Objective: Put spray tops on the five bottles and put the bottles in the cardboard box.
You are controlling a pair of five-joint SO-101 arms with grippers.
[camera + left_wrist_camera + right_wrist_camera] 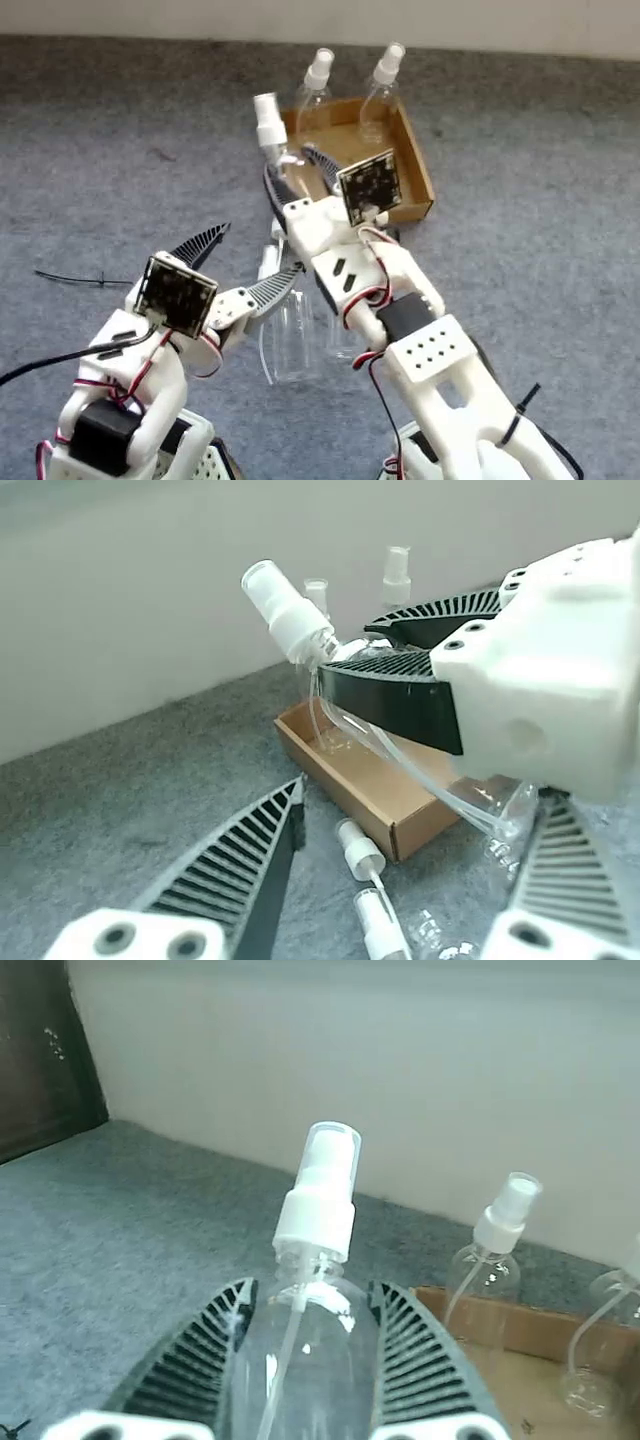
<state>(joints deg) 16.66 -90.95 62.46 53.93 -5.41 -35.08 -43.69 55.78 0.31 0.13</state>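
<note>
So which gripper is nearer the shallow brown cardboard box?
Right. The right gripper holds a clear plastic spray bottle at the cardboard box edge; the left gripper sits open farther back, over loose bottles.

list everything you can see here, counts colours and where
brown cardboard box: one, at the far end of the carpet
clear plastic bottles with white spray tops: two, standing in the box's far side
held clear bottle: one, white spray top fitted, in the right gripper at the box's left edge
clear bottles on the carpet: apparently two, between the arms, one partly behind the right arm
white spray tops with dip tubes: two, lying by those bottles; cannot tell if fitted
thin black cable tie: one, on the carpet beside the left arm
grey carpet: one, under everything
left gripper: white with black fingers, open, over the carpet bottles
right gripper: same colours, shut on the held bottle
</note>
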